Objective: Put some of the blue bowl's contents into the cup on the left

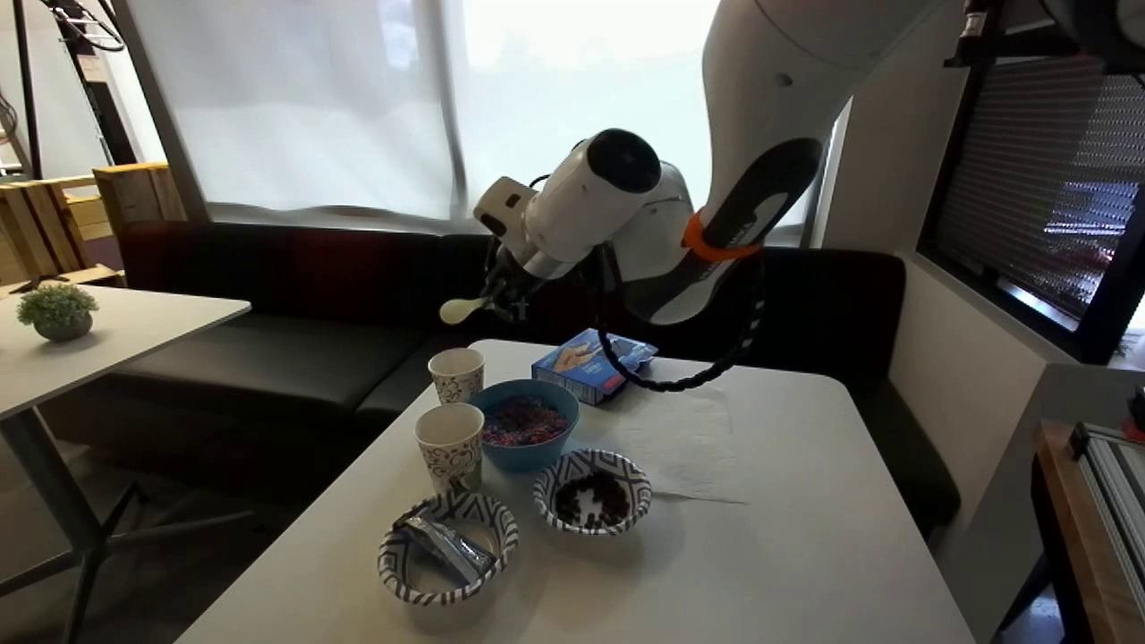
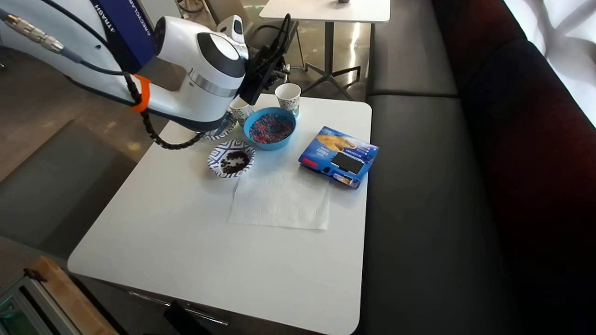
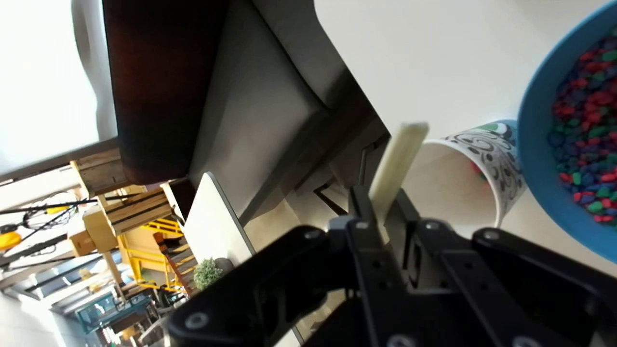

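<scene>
The blue bowl (image 1: 523,460) stands on the counter (image 2: 209,260), holding small red, blue and green bits (image 2: 270,128); the wrist view's right edge cuts it off. To its left in an exterior view are the front cup (image 1: 452,452) and the back cup (image 1: 458,386). Both are just beside it; I cannot tell whether they touch it, nor which counts as the left one. The front cup covers part of the bowl's side. The wrist view takes in a single cup, a little red and green just visible inside, with the tips of the claw (image 3: 381,207) near its rim.

The claw is clenched on a pale spoon (image 1: 459,310), higher than the cups. The wrist view has the spoon almost edge-on, so any load on it cannot be made out. In an exterior view the arm (image 2: 200,102) partly hides the front cup and a patterned bowl (image 1: 505,528).

That bowl holds a silver packet (image 1: 452,547); a second patterned bowl (image 1: 637,501) carries dark pieces (image 1: 608,492). A blue box (image 2: 333,156) lies near a white sheet (image 2: 279,204), with a cable (image 1: 666,386) hanging across it in an exterior view. A dark bench (image 2: 409,163) runs alongside.
</scene>
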